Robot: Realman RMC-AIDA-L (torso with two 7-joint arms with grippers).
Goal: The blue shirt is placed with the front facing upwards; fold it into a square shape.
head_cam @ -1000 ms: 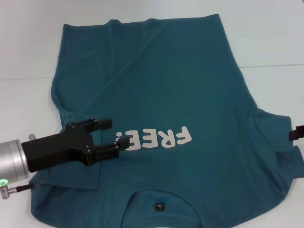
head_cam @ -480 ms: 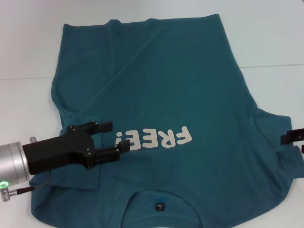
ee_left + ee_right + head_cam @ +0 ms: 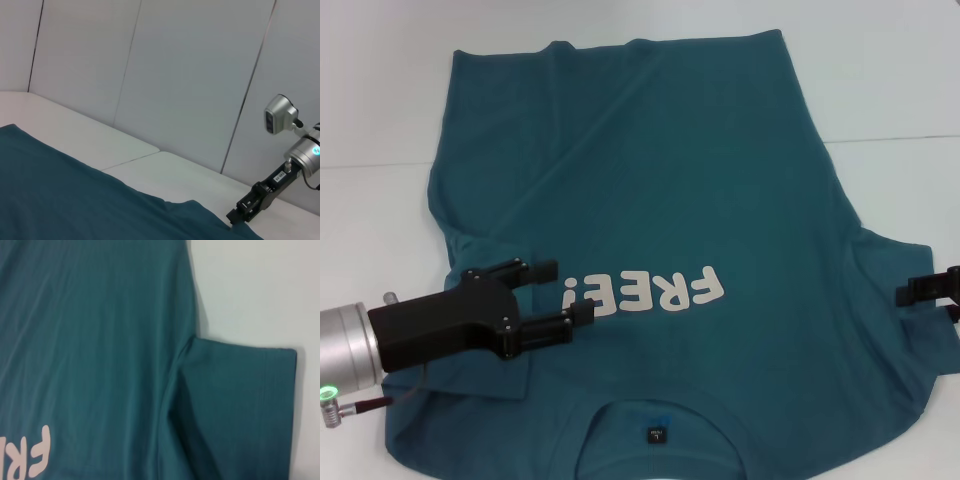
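The blue shirt (image 3: pixel 650 200) lies flat on the white table (image 3: pixel 380 100), front up, with the white "FREE!" lettering (image 3: pixel 645 292) showing and the collar label (image 3: pixel 657 434) at the near edge. My left gripper (image 3: pixel 567 290) is open, well above the shirt's left side, its fingertips just left of the "!". My right gripper (image 3: pixel 925 291) reaches in from the right edge over the right sleeve (image 3: pixel 905 340). It also shows in the left wrist view (image 3: pixel 245 212), at the shirt's edge. The right wrist view shows the sleeve (image 3: pixel 240 405) and part of the lettering (image 3: pixel 30 455).
Bare white table surrounds the shirt on the left, far side and right (image 3: pixel 900 90). A seam line (image 3: pixel 895 139) runs across the table. Grey wall panels (image 3: pixel 190 75) stand behind the table in the left wrist view.
My right gripper has moved left, further into view over the right sleeve. My left gripper has shifted slightly nearer and stays open.
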